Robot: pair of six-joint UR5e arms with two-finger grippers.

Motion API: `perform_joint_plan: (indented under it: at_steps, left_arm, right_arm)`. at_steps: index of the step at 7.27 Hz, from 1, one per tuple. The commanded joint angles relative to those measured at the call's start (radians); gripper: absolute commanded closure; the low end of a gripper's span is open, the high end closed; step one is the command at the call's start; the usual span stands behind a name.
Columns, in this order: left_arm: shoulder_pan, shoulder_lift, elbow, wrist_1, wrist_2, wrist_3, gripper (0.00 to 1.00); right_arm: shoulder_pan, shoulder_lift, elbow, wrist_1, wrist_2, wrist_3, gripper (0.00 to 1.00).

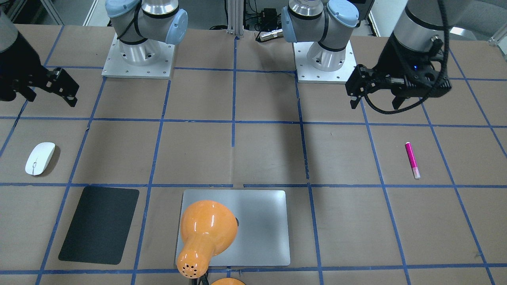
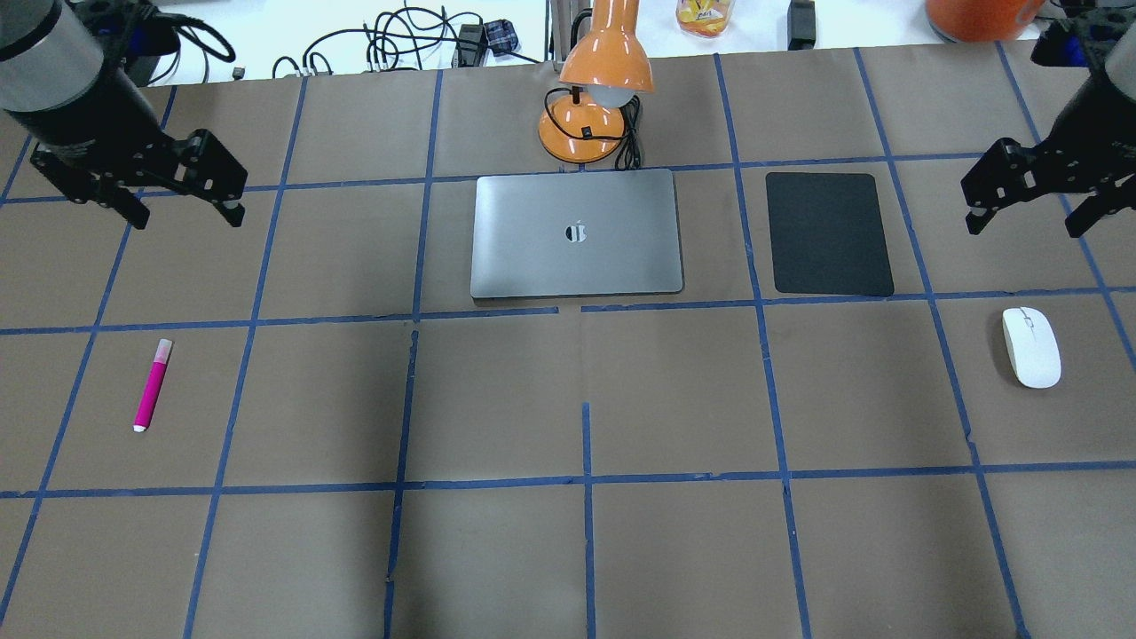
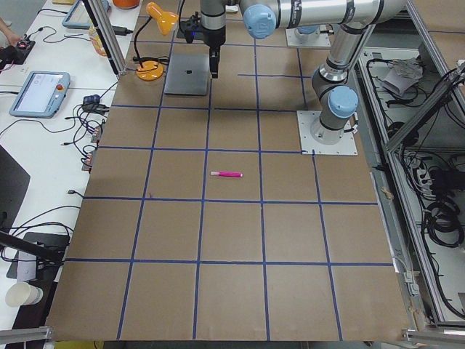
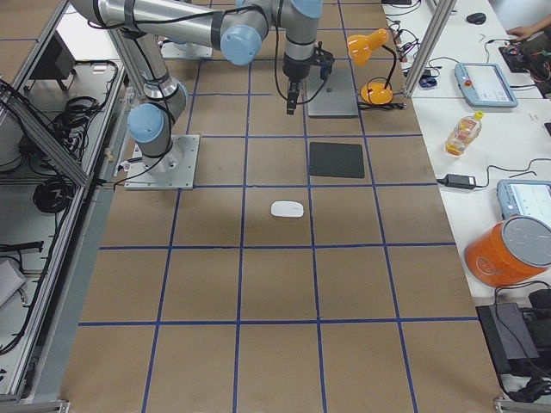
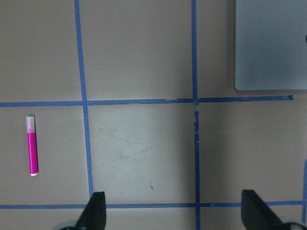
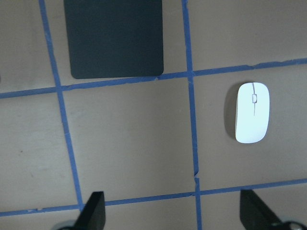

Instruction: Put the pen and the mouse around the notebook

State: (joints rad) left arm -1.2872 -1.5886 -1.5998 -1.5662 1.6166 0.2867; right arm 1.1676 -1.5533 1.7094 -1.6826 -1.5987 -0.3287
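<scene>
You had the left gripper point(image 2: 184, 213) hanging above the table with its jaws spread and nothing between them, and the right gripper point(image 2: 1025, 226) was just as wide apart and empty. The pen point(image 2: 152, 385) lay flat on the brown paper point(image 2: 674, 399) on the robot's left, well apart from the notebook point(image 2: 577, 232). The mouse point(image 2: 1031, 347) sat far to the right, beyond the black mat point(image 2: 828, 232), which lay just beside the notebook. An orange lamp point(image 2: 595, 106) stood at the notebook's far edge.
</scene>
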Motion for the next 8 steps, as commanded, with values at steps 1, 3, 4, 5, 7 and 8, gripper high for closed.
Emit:
perform_joint_plan:
  at_steps: [1, 3, 4, 5, 7, 8]
  left_arm:
    - [0.193, -0.057, -0.116, 0.151, 0.038, 0.331, 0.0]
    - [0.297, -0.118, -0.32, 0.476, 0.029, 0.417, 0.0]
    - [0.311, -0.172, -0.407, 0.653, 0.014, 0.416, 0.0]
    - [0.316, -0.22, -0.44, 0.732, 0.005, 0.416, 0.0]
    - [0.365, -0.305, -0.431, 0.745, -0.006, 0.416, 0.0]
    - [0.374, -0.333, -0.439, 0.797, -0.018, 0.413, 0.0]
  right_arm:
    - [-0.139, 0.033, 0.122, -0.18, 0.006, -0.165, 0.0]
    - [-0.209, 0.068, 0.235, -0.361, 0.006, -0.231, 0.0]
    - [-0.212, 0.091, 0.266, -0.432, 0.006, -0.233, 0.0]
    - [-0.22, 0.145, 0.274, -0.452, 0.005, -0.231, 0.0]
    - [-0.269, 0.194, 0.279, -0.469, 0.005, -0.234, 0.0]
    - [-0.27, 0.217, 0.282, -0.503, 0.005, -0.234, 0.0]
